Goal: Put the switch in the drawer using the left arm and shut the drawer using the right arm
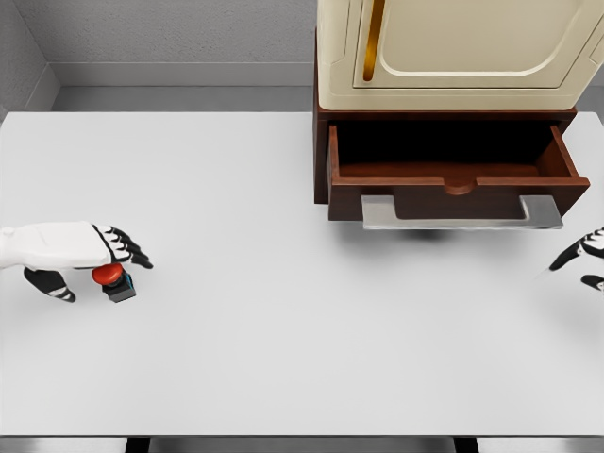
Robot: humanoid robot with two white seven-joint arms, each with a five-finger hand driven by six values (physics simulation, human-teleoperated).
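Observation:
The switch (115, 280), a small dark box with a red dome button, sits on the white table (283, 311) at the far left. My left hand (104, 260) hovers over it, fingers extended above the button and thumb below left, not clasped on it. The brown wooden drawer (453, 170) stands pulled open at the upper right, with a grey handle (461, 213) in front and a dark, bare inside. Only the fingertips of my right hand (583, 257) show at the right edge, spread and holding nothing.
A cream cabinet (453, 52) with a brass handle sits on top of the drawer unit. A broad stretch of white tabletop lies between the switch and the drawer. The table's front edge runs along the bottom.

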